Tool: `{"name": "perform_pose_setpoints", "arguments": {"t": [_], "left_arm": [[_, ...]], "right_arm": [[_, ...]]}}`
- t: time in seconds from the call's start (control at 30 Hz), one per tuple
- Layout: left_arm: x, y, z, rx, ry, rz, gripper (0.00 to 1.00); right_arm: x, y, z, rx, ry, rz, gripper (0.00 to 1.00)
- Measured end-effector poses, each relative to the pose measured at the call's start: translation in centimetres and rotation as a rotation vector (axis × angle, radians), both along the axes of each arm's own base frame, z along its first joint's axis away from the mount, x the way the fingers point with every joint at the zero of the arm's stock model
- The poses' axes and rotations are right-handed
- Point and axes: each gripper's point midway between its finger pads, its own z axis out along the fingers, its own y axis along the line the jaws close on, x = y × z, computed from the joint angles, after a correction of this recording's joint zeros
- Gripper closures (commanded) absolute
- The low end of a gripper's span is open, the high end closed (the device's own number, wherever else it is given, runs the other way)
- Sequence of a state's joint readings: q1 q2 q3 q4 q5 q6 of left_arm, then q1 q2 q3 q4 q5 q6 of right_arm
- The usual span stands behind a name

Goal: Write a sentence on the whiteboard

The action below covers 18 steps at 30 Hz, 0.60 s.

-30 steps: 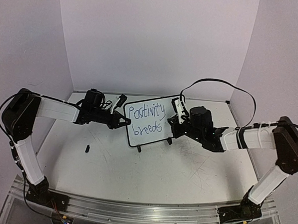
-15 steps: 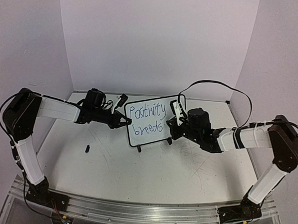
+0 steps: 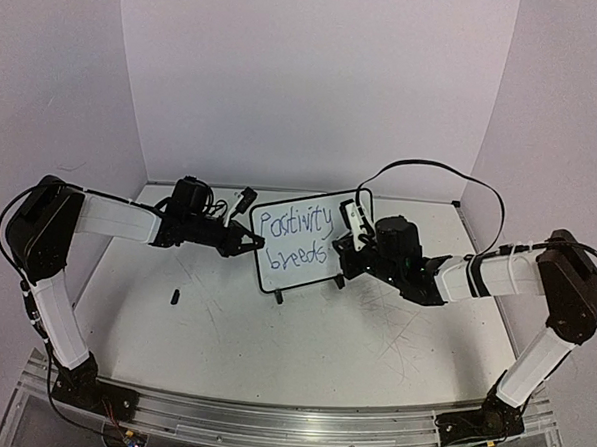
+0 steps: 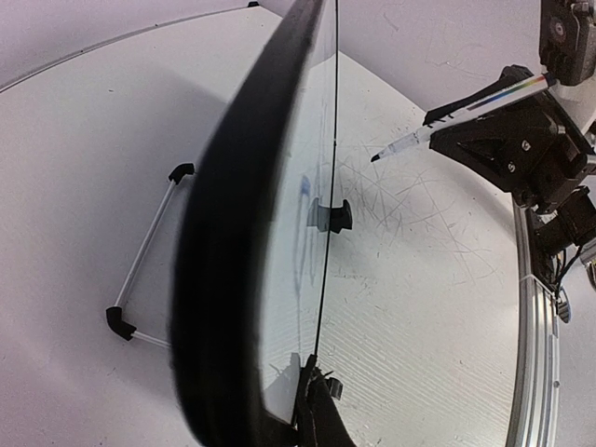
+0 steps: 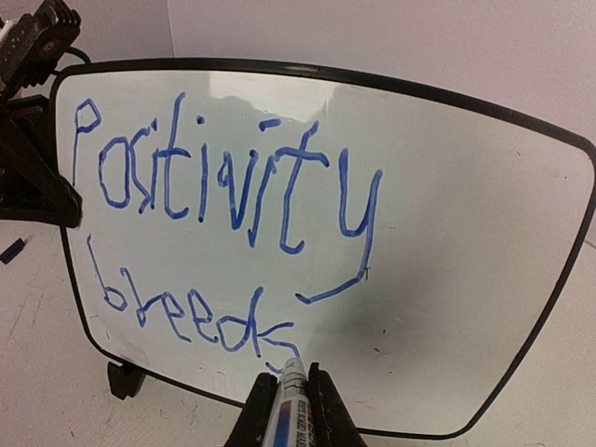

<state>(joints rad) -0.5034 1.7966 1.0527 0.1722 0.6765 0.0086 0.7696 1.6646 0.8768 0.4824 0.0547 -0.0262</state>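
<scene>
Top: the board (image 3: 297, 258) stands near the middle of the table, the left claw (image 3: 249, 244) pinching its side. Left wrist: the pen (image 4: 419, 135) tip is close to it. Right wrist: the right claw (image 5: 289, 384) squeezes the pen; a hard push could smear the words (image 5: 214, 186).

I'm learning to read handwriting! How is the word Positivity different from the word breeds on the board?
Positivity sits on the top line; breeds sits below it. Positivity has taller letters and stretches wider; breeds is smaller and shorter. The marker tip is by the end of breeds, not by Positivity. Both are blue handwriting on the whiteboard.
</scene>
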Motion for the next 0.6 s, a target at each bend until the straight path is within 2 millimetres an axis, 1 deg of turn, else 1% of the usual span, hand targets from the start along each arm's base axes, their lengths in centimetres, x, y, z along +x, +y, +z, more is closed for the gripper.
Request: {"name": "perform_pose_setpoints", "arguments": {"t": [0.23, 0.6], "left_arm": [[0.0, 0.0, 0.0, 0.000, 0.000, 0.000, 1.00], [0.0, 0.0, 0.0, 0.000, -0.001, -0.001, 1.00]], "right_arm": [[0.2, -0.1, 0.2, 0.000, -0.006, -0.018, 1.00], [1.0, -1.1, 0.5, -0.008, -0.024, -0.086, 1.00]]}}
